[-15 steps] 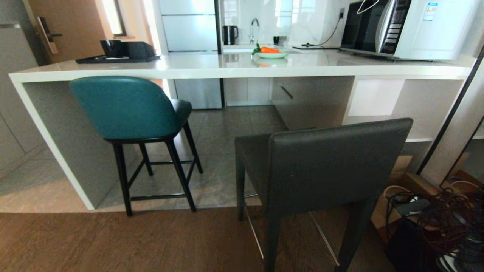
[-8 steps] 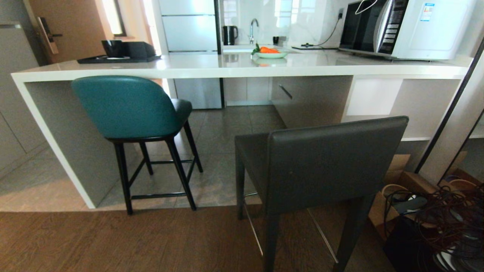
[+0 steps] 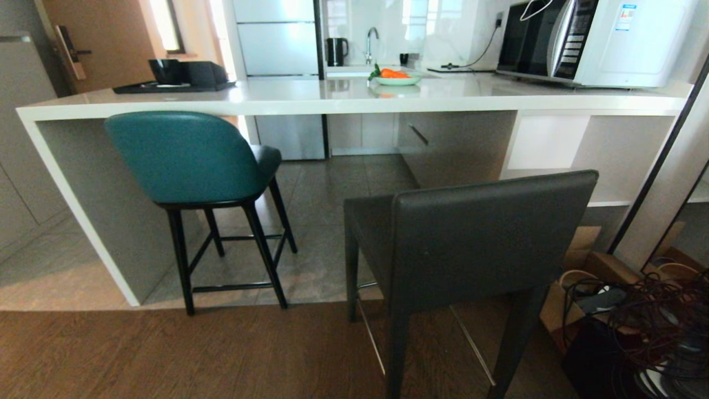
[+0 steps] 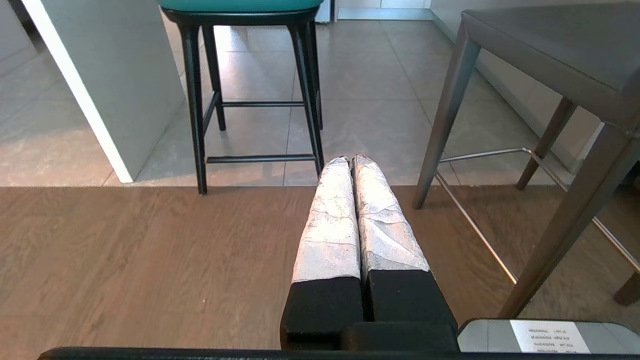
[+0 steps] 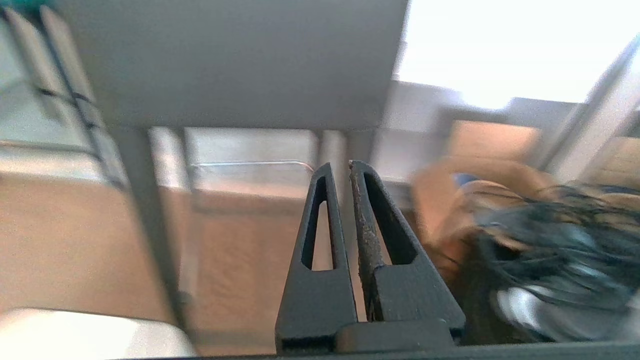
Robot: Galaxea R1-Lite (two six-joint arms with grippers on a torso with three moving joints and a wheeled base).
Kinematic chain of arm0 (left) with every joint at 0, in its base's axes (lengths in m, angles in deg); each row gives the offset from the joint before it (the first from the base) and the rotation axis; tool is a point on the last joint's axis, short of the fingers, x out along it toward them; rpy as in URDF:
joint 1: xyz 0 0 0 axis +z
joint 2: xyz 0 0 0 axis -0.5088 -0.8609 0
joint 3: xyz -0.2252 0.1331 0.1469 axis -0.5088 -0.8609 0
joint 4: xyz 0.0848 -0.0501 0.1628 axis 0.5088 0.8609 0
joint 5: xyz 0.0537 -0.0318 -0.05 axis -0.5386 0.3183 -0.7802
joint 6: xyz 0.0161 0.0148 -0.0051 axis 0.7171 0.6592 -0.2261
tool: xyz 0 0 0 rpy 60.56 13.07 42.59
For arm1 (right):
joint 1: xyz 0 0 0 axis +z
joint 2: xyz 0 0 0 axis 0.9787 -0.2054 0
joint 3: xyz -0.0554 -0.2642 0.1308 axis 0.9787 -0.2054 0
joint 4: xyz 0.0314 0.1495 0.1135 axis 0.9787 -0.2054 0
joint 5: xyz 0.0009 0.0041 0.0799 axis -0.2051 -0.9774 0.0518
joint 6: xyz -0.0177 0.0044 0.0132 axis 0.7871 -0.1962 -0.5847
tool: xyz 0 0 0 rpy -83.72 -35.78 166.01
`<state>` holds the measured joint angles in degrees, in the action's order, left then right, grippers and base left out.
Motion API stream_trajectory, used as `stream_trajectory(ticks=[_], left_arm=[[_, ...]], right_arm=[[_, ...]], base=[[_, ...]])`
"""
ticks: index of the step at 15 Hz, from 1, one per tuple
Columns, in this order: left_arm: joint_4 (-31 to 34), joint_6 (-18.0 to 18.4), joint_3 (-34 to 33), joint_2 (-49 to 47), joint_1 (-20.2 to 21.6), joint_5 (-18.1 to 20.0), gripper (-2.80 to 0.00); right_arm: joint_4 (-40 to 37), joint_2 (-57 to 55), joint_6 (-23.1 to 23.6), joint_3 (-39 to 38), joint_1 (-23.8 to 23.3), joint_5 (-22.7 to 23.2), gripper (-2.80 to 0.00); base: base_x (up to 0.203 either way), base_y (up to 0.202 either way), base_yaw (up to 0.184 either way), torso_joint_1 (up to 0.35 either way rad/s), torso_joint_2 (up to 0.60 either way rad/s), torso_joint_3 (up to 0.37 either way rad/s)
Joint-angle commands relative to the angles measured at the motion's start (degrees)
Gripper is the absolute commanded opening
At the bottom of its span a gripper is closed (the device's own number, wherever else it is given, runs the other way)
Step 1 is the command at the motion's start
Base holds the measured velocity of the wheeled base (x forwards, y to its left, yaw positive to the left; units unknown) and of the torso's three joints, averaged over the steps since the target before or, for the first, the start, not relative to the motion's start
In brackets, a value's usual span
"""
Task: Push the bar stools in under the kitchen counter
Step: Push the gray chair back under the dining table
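The teal bar stool [image 3: 183, 158] stands at the left end of the white kitchen counter [image 3: 343, 100], its seat partly beneath the slab. The dark grey, square-backed bar stool [image 3: 487, 238] stands further out on the wood floor, its back towards me. Neither arm shows in the head view. My left gripper [image 4: 350, 160] hangs low over the wood floor, shut and empty, between the teal stool's black legs [image 4: 307, 100] and the grey stool's leg [image 4: 442, 120]. My right gripper [image 5: 339, 167] is shut on nothing, just behind the grey stool's back [image 5: 235, 60].
On the counter stand a microwave [image 3: 587, 41], a bowl with a carrot [image 3: 396, 77] and a black tray [image 3: 171, 84]. Cardboard boxes and tangled cables [image 3: 637, 316] crowd the floor at the right, beside a slanted black bar [image 3: 659, 166]. Tile floor begins just before the counter.
The whole head view shifted slightly a second ago, so the camera moved. Both stools stand where they were.
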<state>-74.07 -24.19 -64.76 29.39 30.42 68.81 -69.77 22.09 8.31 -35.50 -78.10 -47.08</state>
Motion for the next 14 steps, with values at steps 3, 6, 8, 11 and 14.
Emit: stream_trajectory(ticks=[3,6,8,11,14], left_arm=[[-0.06,-0.02,0.0,-0.07,-0.02,0.0,-2.8],[-0.09,-0.02,0.0,-0.07,-0.02,0.0,-2.8],[-0.01,0.06,0.0,-0.07,-0.02,0.0,-2.8],[-0.01,0.06,0.0,-0.07,0.07,0.09,-2.8],[-0.01,0.15,0.0,-0.07,0.07,0.09,-2.8]], right_arm=[[-0.54,-14.27,-14.3,14.32,0.23,4.55,-2.8],[0.94,-21.8,-12.24,17.73,0.69,16.59,-2.8],[1.94,-30.04,-11.41,19.01,0.82,21.1,-2.8],[6.42,-43.75,-10.93,21.34,8.05,23.33,-2.8],[10.88,-59.34,-10.32,21.11,23.06,19.42,-2.8]], base=[[0.0,0.0,0.0,0.0,0.0,0.0],[0.0,0.0,0.0,0.0,0.0,0.0],[0.0,0.0,0.0,0.0,0.0,0.0],[0.0,0.0,0.0,0.0,0.0,0.0],[0.0,0.0,0.0,0.0,0.0,0.0]])
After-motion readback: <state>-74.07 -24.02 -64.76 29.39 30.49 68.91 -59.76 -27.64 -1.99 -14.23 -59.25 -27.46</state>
